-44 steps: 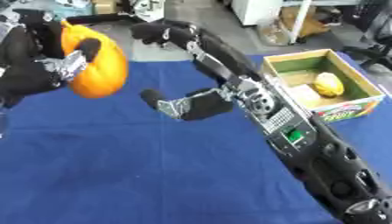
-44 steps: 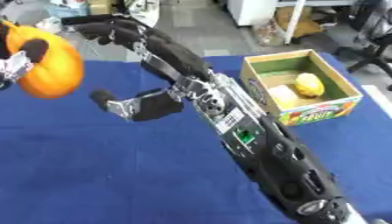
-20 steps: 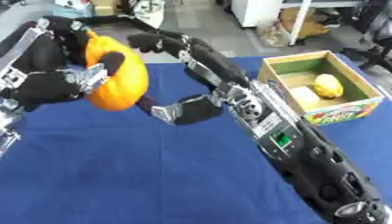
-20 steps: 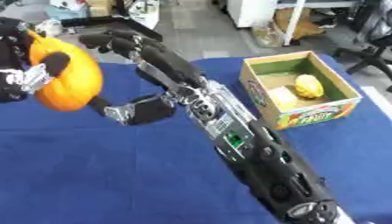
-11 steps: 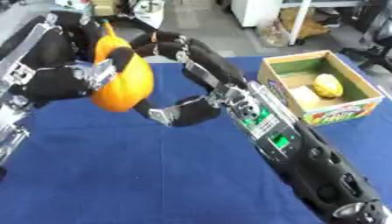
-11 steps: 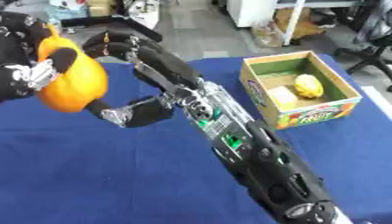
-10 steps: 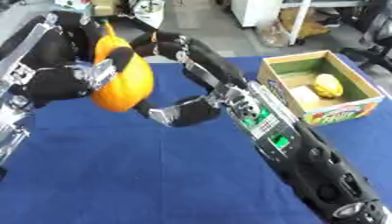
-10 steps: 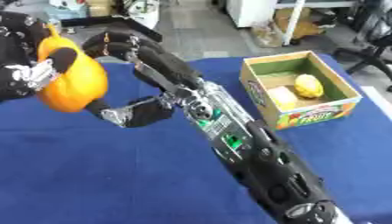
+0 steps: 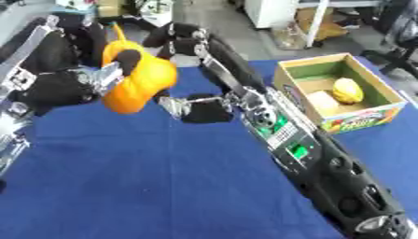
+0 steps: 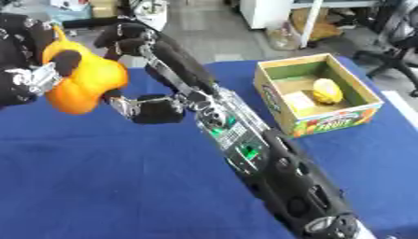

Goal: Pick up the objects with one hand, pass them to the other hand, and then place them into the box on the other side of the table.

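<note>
Left hand (image 9: 61, 86) grips orange gourd-shaped fruit (image 9: 140, 83) w/ stem up; right hand (image 9: 192, 44) partly closed around its right end.

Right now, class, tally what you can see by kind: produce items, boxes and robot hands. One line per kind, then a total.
Produce items: 2, the orange pepper held up in the left hand and a yellow one in the box
Boxes: 1, the cardboard box
Robot hands: 2, left hand and right hand
Total: 5
</note>
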